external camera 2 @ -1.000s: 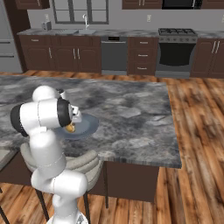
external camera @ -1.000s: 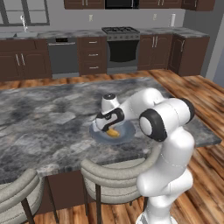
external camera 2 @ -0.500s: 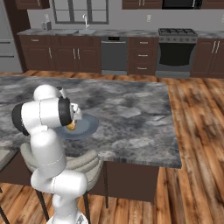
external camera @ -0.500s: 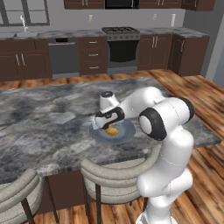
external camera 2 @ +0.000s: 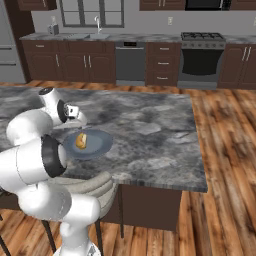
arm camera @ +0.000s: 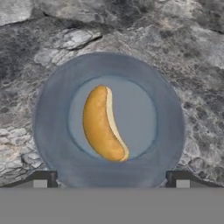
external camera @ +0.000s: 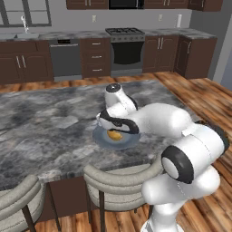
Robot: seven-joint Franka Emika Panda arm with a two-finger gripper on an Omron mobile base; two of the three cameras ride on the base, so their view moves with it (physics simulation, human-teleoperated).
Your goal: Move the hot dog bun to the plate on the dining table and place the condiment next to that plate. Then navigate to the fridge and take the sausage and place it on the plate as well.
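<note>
From the left base view, the arm reaches out over the table (external camera: 50,122) with the gripper (external camera: 114,128) hanging just above the plate (external camera: 100,137), and the bun (external camera: 114,135) lies on the plate right under it; the plate sits toward the near edge of the stone top, at about 4 o'clock from the table's middle. From the right base view, the same plate (external camera 2: 100,145) shows on the near left part of the table (external camera 2: 150,125), with the bun (external camera 2: 81,141) resting toward the plate's 9 o'clock side and the gripper (external camera 2: 77,121) poised above, apart from it. In the hand view the camera looks straight down: the bun (arm camera: 101,124) lies a little toward 9 o'clock of the plate's (arm camera: 170,131) centre, its long axis running roughly 12 to 5 o'clock, its pale edge facing 3 o'clock. The two fingertips (arm camera: 40,179) stand spread wide, one at either side of the plate's 6 o'clock rim, with nothing between them. I'd judge the bun step done and the hand empty above it. Next comes the condiment, which I can't spot from here, so the arm must lift clear, find the bottle, and set it beside the plate without knocking the bun.
</note>
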